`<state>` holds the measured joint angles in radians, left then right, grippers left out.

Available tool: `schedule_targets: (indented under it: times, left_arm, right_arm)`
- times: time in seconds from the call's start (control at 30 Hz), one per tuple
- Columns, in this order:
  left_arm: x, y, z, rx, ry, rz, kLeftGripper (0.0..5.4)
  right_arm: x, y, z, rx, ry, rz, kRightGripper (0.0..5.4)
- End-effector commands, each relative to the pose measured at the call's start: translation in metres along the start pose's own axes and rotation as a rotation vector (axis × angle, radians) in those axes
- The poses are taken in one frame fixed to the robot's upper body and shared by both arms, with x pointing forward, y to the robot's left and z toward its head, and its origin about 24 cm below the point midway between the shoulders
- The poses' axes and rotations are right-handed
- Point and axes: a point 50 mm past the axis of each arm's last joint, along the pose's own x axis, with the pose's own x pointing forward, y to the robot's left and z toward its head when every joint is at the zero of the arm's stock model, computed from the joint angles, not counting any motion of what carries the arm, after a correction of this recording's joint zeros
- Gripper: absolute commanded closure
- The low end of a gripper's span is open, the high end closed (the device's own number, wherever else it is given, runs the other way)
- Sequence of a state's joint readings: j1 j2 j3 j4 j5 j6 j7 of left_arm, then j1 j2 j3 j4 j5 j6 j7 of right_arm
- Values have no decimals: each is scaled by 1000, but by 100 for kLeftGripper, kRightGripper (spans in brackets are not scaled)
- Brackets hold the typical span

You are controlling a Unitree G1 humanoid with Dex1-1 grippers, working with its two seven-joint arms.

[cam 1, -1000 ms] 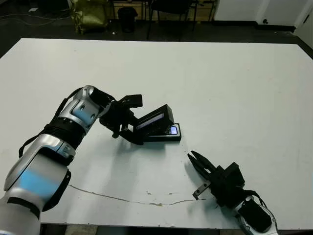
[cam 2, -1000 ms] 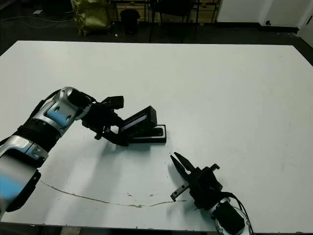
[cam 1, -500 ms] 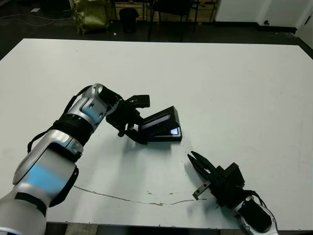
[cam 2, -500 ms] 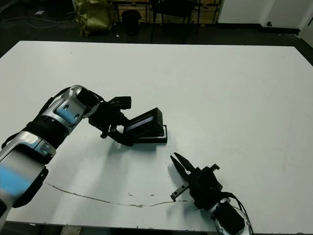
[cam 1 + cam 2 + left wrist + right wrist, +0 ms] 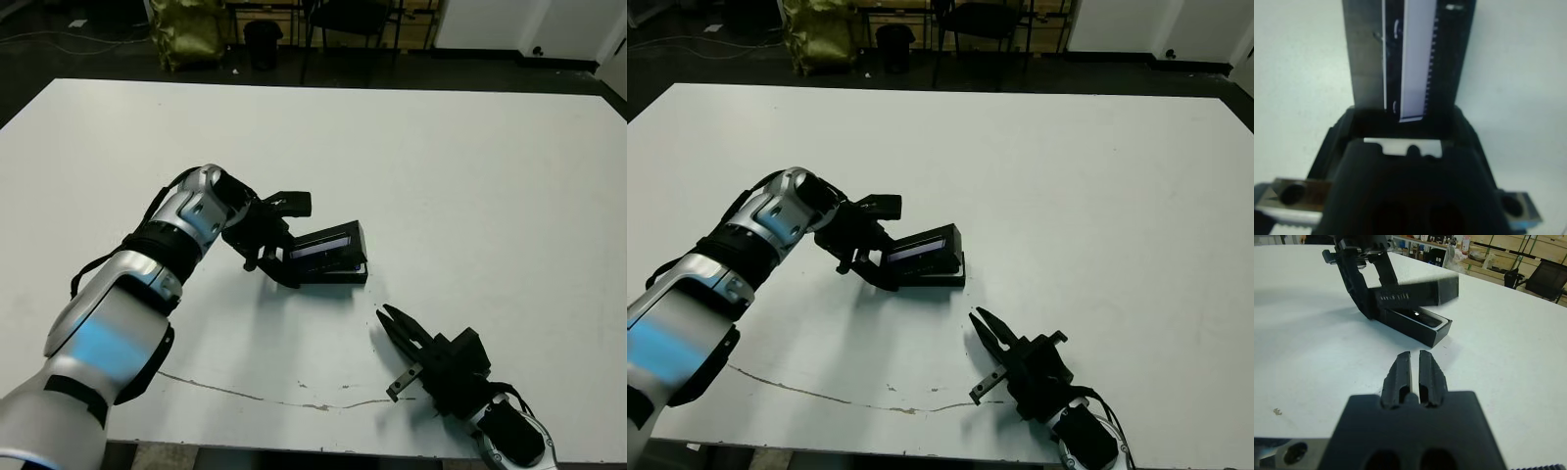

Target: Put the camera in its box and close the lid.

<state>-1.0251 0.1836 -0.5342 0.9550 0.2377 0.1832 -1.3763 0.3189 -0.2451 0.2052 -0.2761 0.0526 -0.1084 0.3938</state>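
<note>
Lid [image 5: 326,244] lower over box [image 5: 338,273], left claw [image 5: 277,257] clamped on it

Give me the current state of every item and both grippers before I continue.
camera: lying inside the box, partly covered by the lid.
box: on the table, not fully closed.
lid: tilted over the box, one end low, the other raised, held by the left gripper.
left gripper: shut on the lid.
right gripper: empty, fingers nearly together, apart from the box.
table: bears the box; a thin brownish mark near the front edge.
</note>
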Motion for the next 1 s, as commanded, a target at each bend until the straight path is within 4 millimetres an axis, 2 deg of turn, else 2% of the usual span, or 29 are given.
schedule_targets:
  times: [0.03,0.13,0.3,0.67,0.8,1.0]
  left_arm:
    - [44,-18,-1,-20,13,-109,301]
    - [48,-19,1,29,28,-75,301]
    - [53,-17,-3,-90,18,-4,301]
    - [60,-21,-2,-217,-11,24,301]
    - [61,-23,-2,-234,-5,13,217]
    - [62,-25,-11,-120,14,9,73]
  right_arm:
    - [-3,-1,-4,-18,45,0,540]
    - [-3,-2,-6,-43,45,1,540]
    - [-4,-2,-5,-46,40,8,540]
    - [-5,0,-8,9,35,-4,540]
    - [-6,0,-6,-14,46,-8,540]
    - [-5,0,-9,4,45,-1,540]
